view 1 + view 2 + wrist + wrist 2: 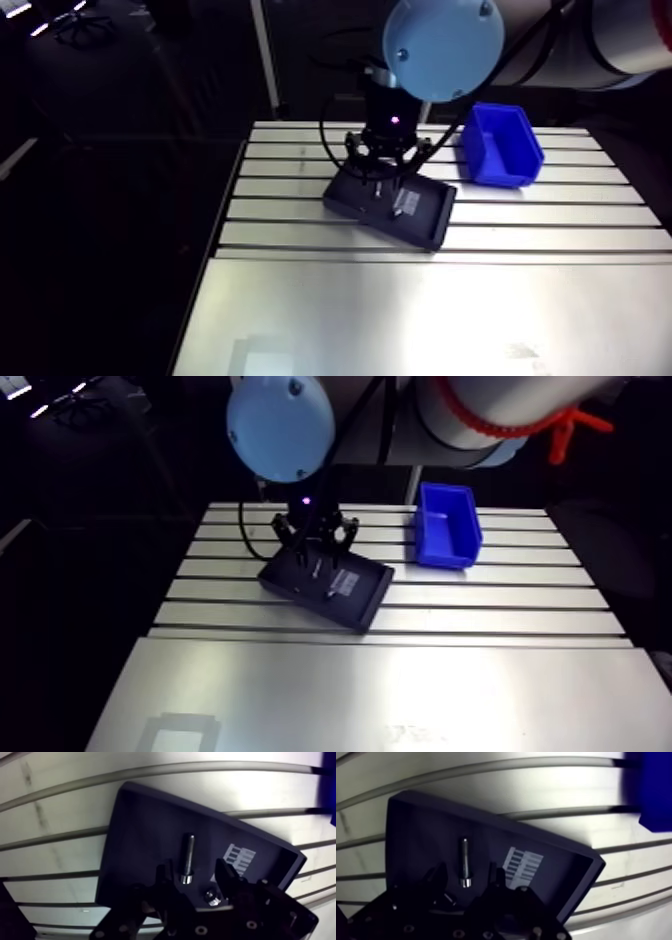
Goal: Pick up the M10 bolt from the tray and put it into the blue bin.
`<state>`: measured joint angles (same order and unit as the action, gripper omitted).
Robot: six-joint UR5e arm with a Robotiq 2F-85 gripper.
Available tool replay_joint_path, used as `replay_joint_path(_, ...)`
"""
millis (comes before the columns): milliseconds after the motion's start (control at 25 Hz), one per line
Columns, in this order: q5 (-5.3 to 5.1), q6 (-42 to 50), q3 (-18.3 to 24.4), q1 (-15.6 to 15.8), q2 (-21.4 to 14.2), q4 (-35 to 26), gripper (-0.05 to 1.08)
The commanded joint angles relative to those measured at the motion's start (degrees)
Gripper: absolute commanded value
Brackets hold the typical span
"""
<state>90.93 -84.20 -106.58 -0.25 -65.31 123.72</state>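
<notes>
Wrist view: the gripper [192,871] stands over the dark tray [135,847] with its jaws apart and nothing clamped between them. The M10 bolt [188,858] lies flat on the tray floor. Its head sits in the gap between the two fingers [162,877], clear of both, and its shank points away, ahead of the gripper. A white barred label [239,858] lies on the tray floor beside the bolt. A small shiny part [212,898] shows close under one finger; its type cannot be told.

Arm view: the tray sits at the centre of the frame, skewed to the slots of the table [400,320]. The gripper is directly above the tray. The blue bin [502,145] stands at the upper right of the frame, apart from the tray, with its open side up.
</notes>
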Motion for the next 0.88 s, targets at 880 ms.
replay_joint_path(880, 0.08, 0.05, -0.34, 0.07, 0.58, 0.69, 0.67)
